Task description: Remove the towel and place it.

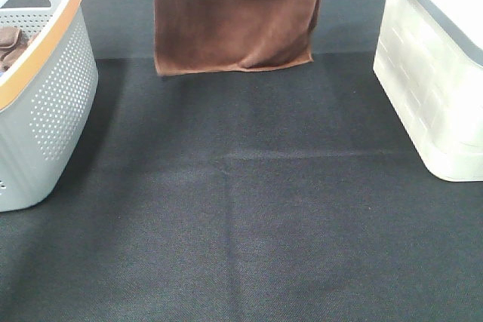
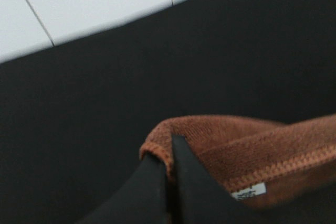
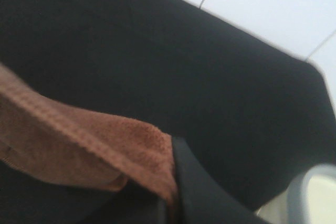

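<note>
The reddish-brown towel (image 1: 235, 16) hangs spread out above the far middle of the black table, its lower hem just above the cloth surface. Both grippers hold its top corners and are above the exterior view's edge. In the left wrist view my left gripper (image 2: 169, 174) is shut on a hemmed corner of the towel (image 2: 247, 150) with the small white tag (image 2: 248, 191). In the right wrist view my right gripper (image 3: 173, 192) is shut on the other corner of the towel (image 3: 89, 150).
A grey perforated basket (image 1: 53, 103) with an orange rim stands at the left and holds a bunched brown cloth (image 1: 10, 44). A white lidded box (image 1: 438, 73) stands at the right. The black table cover (image 1: 249, 216) spans between them.
</note>
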Robot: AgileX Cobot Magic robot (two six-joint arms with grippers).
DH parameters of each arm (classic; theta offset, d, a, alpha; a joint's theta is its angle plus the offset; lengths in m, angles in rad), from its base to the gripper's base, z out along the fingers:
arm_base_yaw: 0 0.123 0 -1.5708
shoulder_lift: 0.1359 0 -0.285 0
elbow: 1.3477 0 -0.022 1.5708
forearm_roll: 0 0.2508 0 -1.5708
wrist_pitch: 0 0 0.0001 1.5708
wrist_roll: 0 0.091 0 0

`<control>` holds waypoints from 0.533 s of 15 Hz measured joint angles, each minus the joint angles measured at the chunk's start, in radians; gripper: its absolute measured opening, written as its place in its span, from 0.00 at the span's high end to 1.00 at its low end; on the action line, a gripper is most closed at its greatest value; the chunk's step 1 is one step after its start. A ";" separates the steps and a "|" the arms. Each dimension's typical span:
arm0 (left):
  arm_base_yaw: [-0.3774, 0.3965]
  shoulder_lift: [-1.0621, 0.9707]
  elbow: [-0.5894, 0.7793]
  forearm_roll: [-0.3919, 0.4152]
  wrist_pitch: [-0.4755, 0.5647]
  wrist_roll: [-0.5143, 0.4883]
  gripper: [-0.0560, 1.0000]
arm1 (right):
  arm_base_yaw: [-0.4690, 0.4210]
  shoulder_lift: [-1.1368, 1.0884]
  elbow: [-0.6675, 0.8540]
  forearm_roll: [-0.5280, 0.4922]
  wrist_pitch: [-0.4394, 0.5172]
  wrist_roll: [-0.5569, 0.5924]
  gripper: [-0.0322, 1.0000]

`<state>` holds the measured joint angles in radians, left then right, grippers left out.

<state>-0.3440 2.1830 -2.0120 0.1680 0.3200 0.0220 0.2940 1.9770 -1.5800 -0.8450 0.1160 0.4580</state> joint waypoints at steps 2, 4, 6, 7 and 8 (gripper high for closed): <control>-0.001 0.035 0.000 -0.080 0.215 -0.001 0.95 | 0.000 0.005 0.000 0.163 0.116 -0.001 0.97; -0.001 0.042 0.000 -0.168 0.358 -0.001 0.95 | 0.001 0.005 0.000 0.284 0.211 -0.057 0.97; -0.002 0.039 0.000 -0.201 0.477 -0.001 0.95 | 0.001 0.005 0.000 0.418 0.306 -0.168 0.97; -0.003 0.038 0.000 -0.203 0.544 -0.001 0.95 | 0.001 0.005 0.000 0.503 0.365 -0.248 0.97; -0.004 0.037 0.000 -0.203 0.608 -0.001 0.95 | 0.001 0.005 0.000 0.583 0.419 -0.343 0.97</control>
<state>-0.3480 2.2200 -2.0120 -0.0350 0.9280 0.0210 0.2950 1.9820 -1.5800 -0.2620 0.5350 0.1150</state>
